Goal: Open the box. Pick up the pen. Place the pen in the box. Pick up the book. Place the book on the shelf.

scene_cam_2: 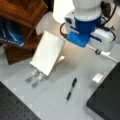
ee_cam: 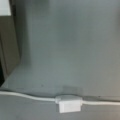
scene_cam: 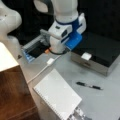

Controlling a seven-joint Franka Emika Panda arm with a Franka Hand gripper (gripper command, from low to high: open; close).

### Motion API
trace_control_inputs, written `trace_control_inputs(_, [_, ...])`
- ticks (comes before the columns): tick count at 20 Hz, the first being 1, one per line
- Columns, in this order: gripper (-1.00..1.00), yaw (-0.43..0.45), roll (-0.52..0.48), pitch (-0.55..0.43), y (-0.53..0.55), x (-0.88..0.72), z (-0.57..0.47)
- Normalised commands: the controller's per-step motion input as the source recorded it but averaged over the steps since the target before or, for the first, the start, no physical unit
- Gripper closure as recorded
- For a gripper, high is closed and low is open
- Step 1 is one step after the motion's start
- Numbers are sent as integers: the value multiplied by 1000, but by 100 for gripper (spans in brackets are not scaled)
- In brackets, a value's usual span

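Clearly the box (scene_cam: 100, 53) lies shut, and the pincer, visible in both front views, is well above the cable (ee_cam: 30, 97).

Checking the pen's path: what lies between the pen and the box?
Only bare grey table separates the pen and the closed box in both front views. The gripper is visible.
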Motion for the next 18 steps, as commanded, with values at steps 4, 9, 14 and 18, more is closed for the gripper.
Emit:
trace_control_inputs(4, [-100,-9,351,70,142,381,-88])
trace_control_inputs(9, [-100,47,391,12,51,314,-144])
trace_control_inputs(14, [-100,75,537,31,-56,205,-89])
trace_control_inputs(18, [-100,-22,473,12,-62,207,-146])
